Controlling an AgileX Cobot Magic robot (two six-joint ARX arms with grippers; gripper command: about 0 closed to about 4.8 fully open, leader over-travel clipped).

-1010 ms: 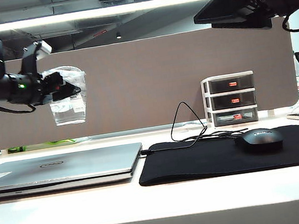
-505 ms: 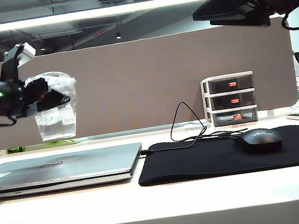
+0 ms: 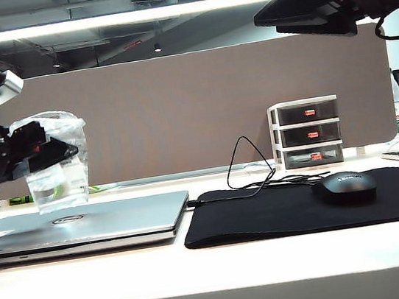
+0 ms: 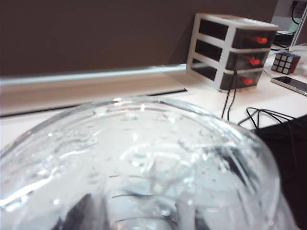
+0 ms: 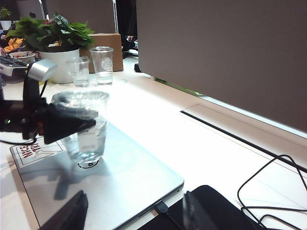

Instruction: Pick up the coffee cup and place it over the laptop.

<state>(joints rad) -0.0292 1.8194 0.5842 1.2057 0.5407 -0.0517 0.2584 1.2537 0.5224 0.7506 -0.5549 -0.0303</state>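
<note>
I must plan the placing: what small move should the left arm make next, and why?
Probably lower a little more. The left pincer is shut on the cup, whose base hangs just above the laptop lid near the logo. The right pincer waits open.

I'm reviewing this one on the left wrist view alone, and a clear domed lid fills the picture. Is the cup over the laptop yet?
Observer: Yes. In the exterior view the left gripper holds the coffee cup upright above the closed laptop.
Operator: Which part of the laptop?
Observer: The right wrist view shows the cup's base over the round logo. I cannot tell whether it touches.
Operator: And the other arm?
Observer: The right gripper hangs high on the right of the exterior view, open and empty.
</note>
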